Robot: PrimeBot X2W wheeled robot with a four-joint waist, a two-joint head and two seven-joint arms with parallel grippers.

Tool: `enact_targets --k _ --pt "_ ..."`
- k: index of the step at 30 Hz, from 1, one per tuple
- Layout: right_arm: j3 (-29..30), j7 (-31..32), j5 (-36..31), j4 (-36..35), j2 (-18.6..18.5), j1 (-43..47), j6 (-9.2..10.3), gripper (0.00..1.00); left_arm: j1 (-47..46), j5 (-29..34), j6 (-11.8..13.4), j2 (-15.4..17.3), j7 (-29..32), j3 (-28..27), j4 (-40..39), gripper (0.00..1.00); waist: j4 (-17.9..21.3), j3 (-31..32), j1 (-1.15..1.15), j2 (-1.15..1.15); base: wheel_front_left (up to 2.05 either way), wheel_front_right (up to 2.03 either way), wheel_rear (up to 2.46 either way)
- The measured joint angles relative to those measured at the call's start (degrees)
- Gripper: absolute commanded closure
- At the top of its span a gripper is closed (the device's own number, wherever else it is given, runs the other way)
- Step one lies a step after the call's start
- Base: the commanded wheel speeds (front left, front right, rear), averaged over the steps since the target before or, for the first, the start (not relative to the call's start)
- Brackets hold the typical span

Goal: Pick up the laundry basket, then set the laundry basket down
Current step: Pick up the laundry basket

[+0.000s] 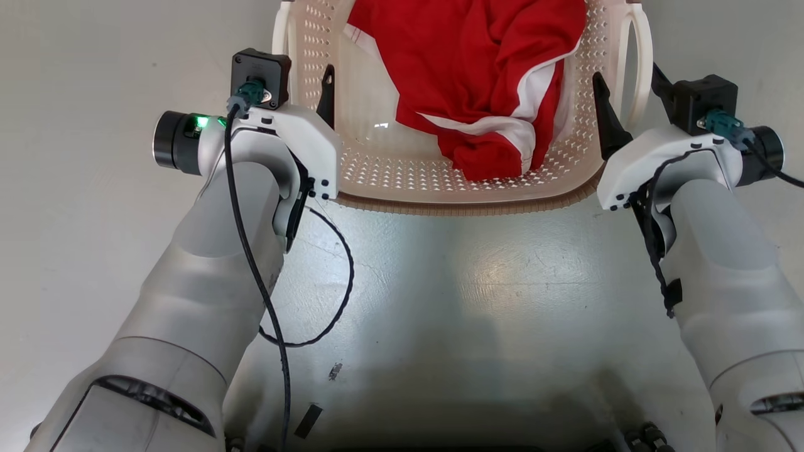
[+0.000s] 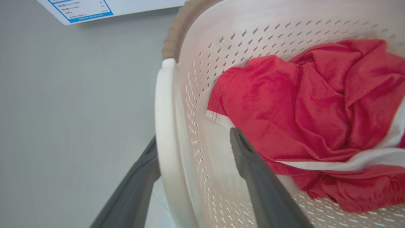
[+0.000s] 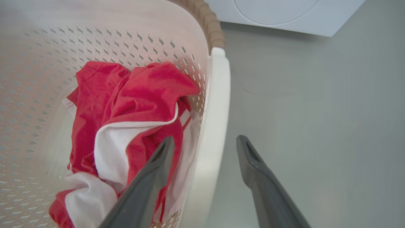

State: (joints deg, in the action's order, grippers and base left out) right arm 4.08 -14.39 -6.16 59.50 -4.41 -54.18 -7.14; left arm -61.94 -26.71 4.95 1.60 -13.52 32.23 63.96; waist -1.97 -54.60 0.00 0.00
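**Head view.** I see the laundry basket [image 1: 402,182] at the top centre, directly ahead of my 2 forearms, with its brown woven-look rim [image 1: 465,206] facing me. It sits over the glossy grey floor [image 1: 440,282]. I cannot tell whether its base touches that floor. A red-and-white garment [image 1: 477,81] lies crumpled inside, toward the basket's right half.

**Left wrist view.** My left gripper [image 2: 193,137] is released, with its 2 dark fingers spread wide. They straddle the basket's left loop handle [image 2: 164,126]: 1 finger is inside the perforated wall, close to the garment, and the other is outside, just beside the handle. I cannot tell whether either finger presses on the plastic. A white panel with a blue-bordered label [image 2: 82,9] shows at the upper left.

**Right wrist view.** My right gripper [image 3: 206,138] is also released and wide. It straddles the right loop handle [image 3: 215,110]: the inner finger lies over the garment, and the outer finger stands apart from the handle above bare floor. The white front of a washing machine [image 3: 284,12] crosses the top edge, beyond the basket.
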Motion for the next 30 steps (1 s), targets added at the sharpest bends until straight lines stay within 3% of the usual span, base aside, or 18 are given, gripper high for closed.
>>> enact_targets --k 11,22,23,24,26,27,28,30 --pt "1.4 0.0 -0.5 8.1 0.1 -4.9 0.00 0.00 -2.5 -4.1 0.2 0.0 2.2 3.9 3.8 0.00 1.0 -0.3 0.00 0.00 0.00 0.00 0.00" --pt "-2.6 0.0 1.0 11.7 0.2 -7.3 0.00 0.00 -3.2 -7.1 0.7 0.0 3.4 7.2 4.6 0.00 0.9 -0.5 0.00 0.00 0.00 0.00 0.00" --pt "-2.8 0.0 1.2 11.9 0.2 -7.3 0.00 0.00 -3.2 -7.4 0.7 0.0 3.4 7.5 4.6 0.02 0.9 -0.5 0.00 0.00 0.00 0.00 0.00" --pt "-2.9 0.0 1.4 11.9 0.2 -7.3 0.00 0.00 -3.2 -7.7 0.7 0.0 3.3 7.7 4.7 0.10 0.9 -0.4 0.00 0.00 0.00 0.00 0.00" --pt "-3.5 0.0 1.8 12.0 0.2 -7.3 0.00 0.00 -3.2 -8.3 1.1 0.0 2.9 8.1 4.9 0.10 1.0 -0.2 0.00 0.00 0.00 0.00 0.00" --pt "-3.9 0.0 1.9 12.1 0.2 -7.3 0.00 0.73 -3.2 -8.6 1.1 0.0 2.8 8.3 5.0 1.00 1.0 -0.1 0.00 0.00 0.00 0.00 0.00" --pt "-4.1 0.0 2.1 12.2 0.2 -7.3 0.00 1.00 -3.2 -8.7 1.2 0.0 2.8 8.5 5.0 1.00 1.1 0.0 0.00 0.00 0.00 0.00 0.00" --pt "-4.6 0.0 2.3 12.4 0.2 -7.3 0.00 1.00 -3.2 -9.3 1.2 0.3 2.8 8.9 5.2 1.00 1.0 0.2 0.00 0.00 0.00 0.00 0.00"
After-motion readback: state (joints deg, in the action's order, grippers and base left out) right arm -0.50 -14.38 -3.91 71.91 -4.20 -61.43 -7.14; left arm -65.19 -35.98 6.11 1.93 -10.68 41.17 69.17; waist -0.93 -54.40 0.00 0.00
